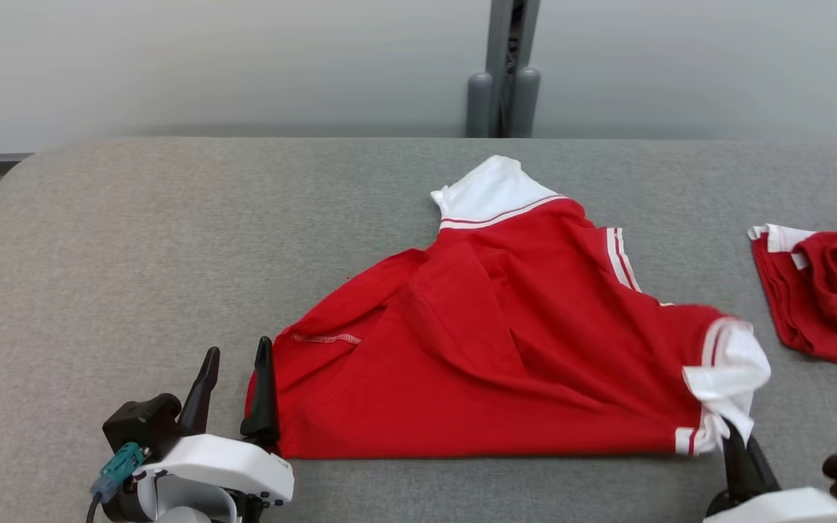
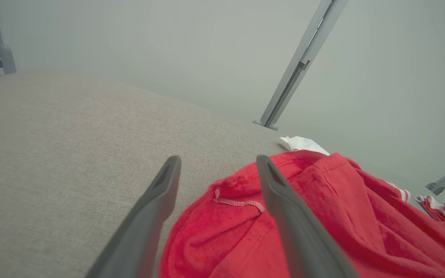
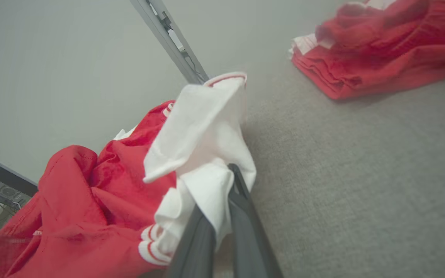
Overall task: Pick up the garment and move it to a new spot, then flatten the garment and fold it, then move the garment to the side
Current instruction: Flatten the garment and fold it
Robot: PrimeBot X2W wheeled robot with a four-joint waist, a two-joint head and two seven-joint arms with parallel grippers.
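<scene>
Left claw (image 1: pixel 238 347): wide open, at red shirt's (image 1: pixel 506 349) near-left hem corner | right claw (image 1: pixel 732 434): clamped on its white sleeve | shirt: rumpled, mid-desk (image 1: pixel 171 240) | second red garment (image 1: pixel 825 290): heaped far right

The garment (image 1: pixel 506 349) lies across the middle of the worktop (image 1: pixel 135 240), its long edge along the near side. The left claw (image 1: pixel 237 349) stands at the garment's near left corner with its fingers spread, and the right claw (image 1: pixel 734 436) is clamped on its near right corner. A second garment (image 1: pixel 825 290) lies apart to the right, and a post (image 1: pixel 503 73) rises behind the far edge.
</scene>
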